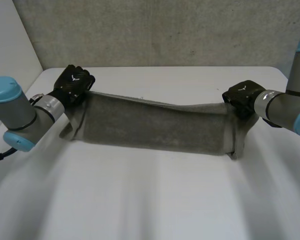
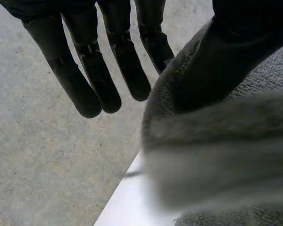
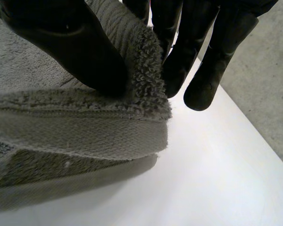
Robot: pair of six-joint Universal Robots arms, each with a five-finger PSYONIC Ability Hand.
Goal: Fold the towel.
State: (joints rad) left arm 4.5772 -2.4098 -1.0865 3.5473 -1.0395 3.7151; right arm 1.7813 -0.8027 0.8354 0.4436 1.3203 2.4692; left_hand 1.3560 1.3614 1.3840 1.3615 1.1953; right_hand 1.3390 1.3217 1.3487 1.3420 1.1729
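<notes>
Seemingly mid-fold, the towel (image 1: 155, 125) hangs between the left hand (image 1: 74, 84) and right hand (image 1: 242, 96), each pinching an upper corner under its thumb, fingers (image 3: 179, 52) nearly straight, lower edge on the surface (image 1: 150, 200); laying it over remains.

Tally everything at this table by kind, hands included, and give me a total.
Grey towel: 1
Black hands: 2, the left hand and the right hand, each pinching one end of the towel
White table: 1
Total: 4
</notes>
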